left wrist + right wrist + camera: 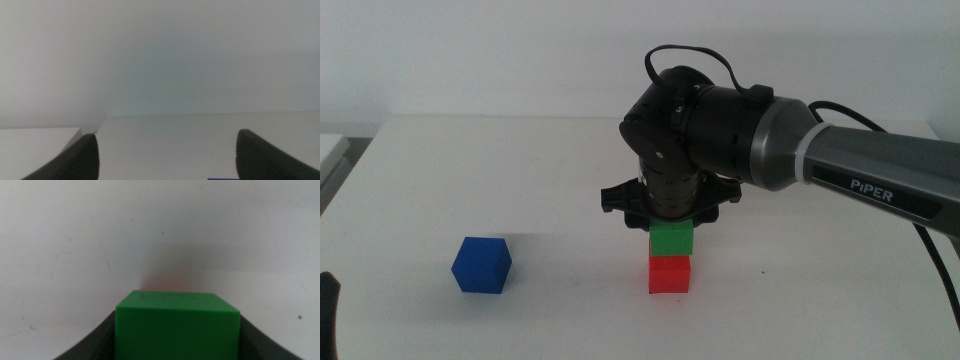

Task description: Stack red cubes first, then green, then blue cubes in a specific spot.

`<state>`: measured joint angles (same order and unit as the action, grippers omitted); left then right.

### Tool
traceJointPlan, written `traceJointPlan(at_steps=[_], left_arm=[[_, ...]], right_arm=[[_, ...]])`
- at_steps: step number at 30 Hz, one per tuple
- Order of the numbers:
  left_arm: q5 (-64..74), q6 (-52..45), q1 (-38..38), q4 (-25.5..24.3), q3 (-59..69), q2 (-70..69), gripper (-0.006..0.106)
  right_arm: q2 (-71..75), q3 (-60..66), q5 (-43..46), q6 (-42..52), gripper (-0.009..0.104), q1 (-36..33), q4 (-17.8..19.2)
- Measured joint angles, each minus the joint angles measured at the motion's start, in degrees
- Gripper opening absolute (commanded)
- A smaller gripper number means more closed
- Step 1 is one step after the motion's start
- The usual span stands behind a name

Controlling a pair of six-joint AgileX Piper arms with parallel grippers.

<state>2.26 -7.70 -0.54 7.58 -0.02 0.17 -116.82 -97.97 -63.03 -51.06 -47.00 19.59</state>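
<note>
Green cube (671, 238) above red (669, 274) — tool-held (670, 222)

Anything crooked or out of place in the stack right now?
Nothing stands out. The green cube is just above the red cube, gripped by the right tool; the blue cube waits apart.

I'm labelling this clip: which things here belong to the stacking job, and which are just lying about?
Job:
- small matte red cube, bottom of stack
- small matte green cube above it, gripped by right gripper
- small matte blue cube, apart on the table
- left gripper, waiting, open

Lying about:
- nothing
</note>
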Motion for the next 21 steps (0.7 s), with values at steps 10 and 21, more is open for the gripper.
traceJointPlan(at_steps=[10, 21], left_arm=[[0.00, 0.00, 0.00, 0.00, 0.00, 0.00, 0.094], [0.00, 0.00, 0.00, 0.00, 0.00, 0.00, 0.094]], right_arm=[[0.00, 1.17, 0.25, -1.78, 0.026, -0.43, 0.04], [-0.33, 2.19, 2.84, -2.85, 0.026, -0.83, 0.66]])
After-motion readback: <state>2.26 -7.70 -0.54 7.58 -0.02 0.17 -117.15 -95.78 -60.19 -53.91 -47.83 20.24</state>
